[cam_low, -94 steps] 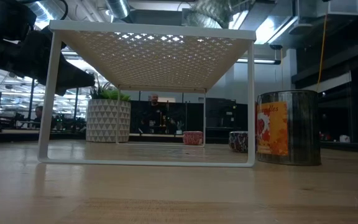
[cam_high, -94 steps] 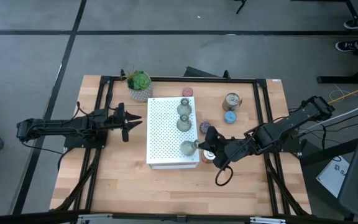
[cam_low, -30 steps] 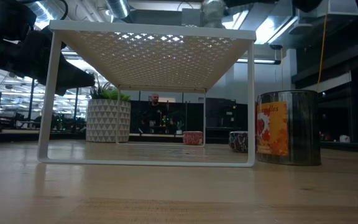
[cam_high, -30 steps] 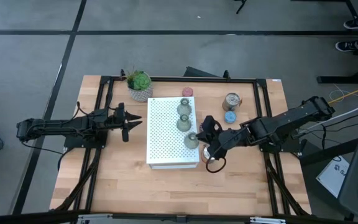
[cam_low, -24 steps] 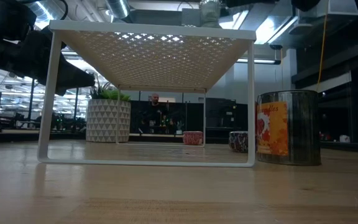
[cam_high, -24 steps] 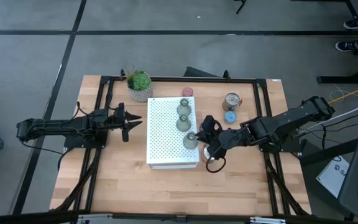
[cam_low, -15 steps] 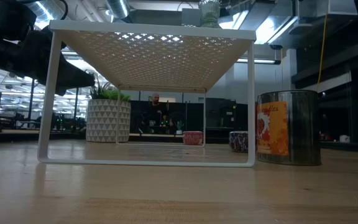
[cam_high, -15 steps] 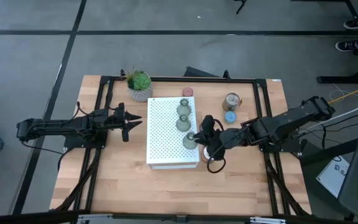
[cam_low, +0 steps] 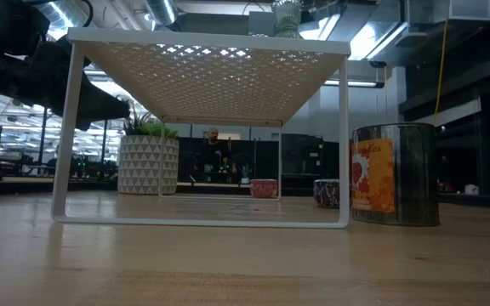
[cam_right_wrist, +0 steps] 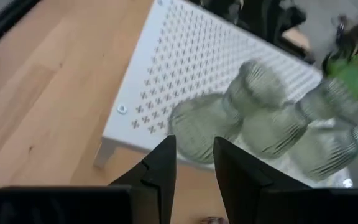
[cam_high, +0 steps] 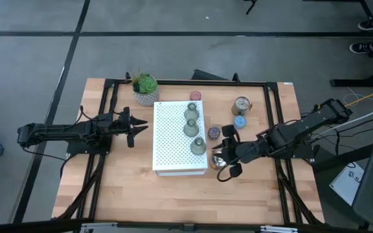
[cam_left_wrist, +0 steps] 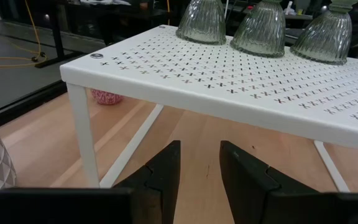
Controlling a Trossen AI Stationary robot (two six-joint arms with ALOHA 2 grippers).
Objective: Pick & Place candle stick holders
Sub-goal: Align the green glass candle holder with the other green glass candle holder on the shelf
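Presently: 3 olive-green glass holders (cam_high: pixel 192 128) in a row atop white perforated box (cam_high: pixel 173 139); right tool (cam_high: pixel 227 162) beside box, fingers slightly parted, empty; left tool (cam_high: pixel 136 128) idle, slightly parted.

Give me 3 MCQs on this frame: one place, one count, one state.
1. Where do the olive-green ribbed glass candle holders stand?
A. on the white perforated shelf
B. on the bare wooden table
C. inside the plant pot

2. How many of those glass holders are on the shelf?
A. one
B. three
C. five

3. What is the right gripper holding?
A. a glass holder
B. the printed metal tin
C. nothing

Key:
1. A, they stand in a row along the shelf's right edge.
2. B, the left wrist view shows three side by side.
3. C, it sits off the shelf's right side, fingers parted with nothing between; the left gripper waits, open, left of the shelf.
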